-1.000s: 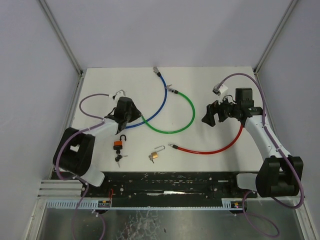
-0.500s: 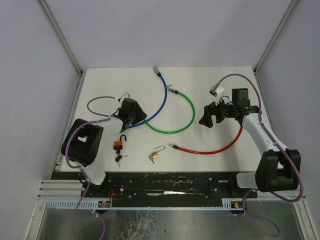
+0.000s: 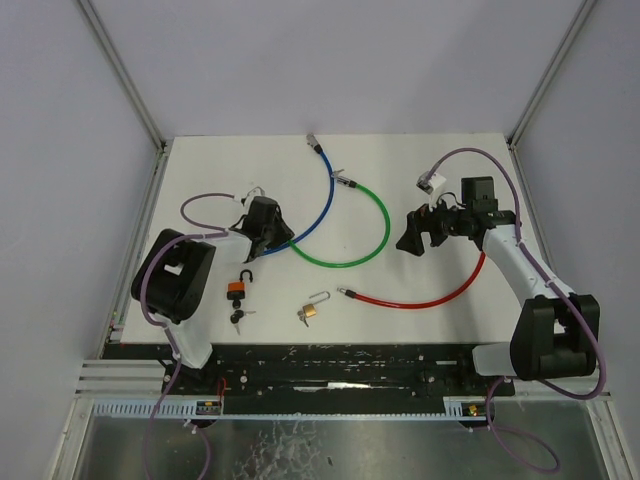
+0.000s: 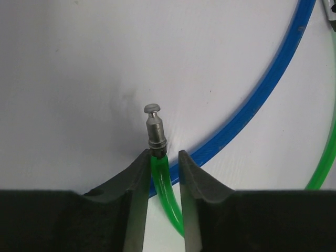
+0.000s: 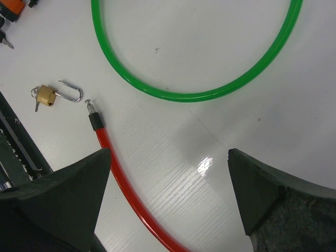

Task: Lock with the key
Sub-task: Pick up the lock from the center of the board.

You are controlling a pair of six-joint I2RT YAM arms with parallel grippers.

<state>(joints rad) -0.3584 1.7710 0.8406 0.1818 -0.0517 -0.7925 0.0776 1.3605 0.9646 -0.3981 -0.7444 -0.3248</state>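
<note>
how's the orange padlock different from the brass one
The orange padlock has a dark shackle; the brass padlock has a silver one. The orange padlock looks larger than the brass padlock. The orange padlock lies to the left, while the brass padlock sits right by the metal tip of the red cable. Both lie on the table with their shackles open.

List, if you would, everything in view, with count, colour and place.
Blue coated cable: 1, blue, far centre.
Green coated cable: 1, green, centre loop.
Red coated cable: 1, red, near right.
Orange padlock: 1, orange, near left.
Black keys: bunch, black, beside the orange padlock.
Brass padlock: 1, brass, shackle open, near centre.
Table: 1, white.
Left gripper: 1, black, straddling the green cable's metal tip.
Right gripper: 1, black, open, above green and red cables.
</note>
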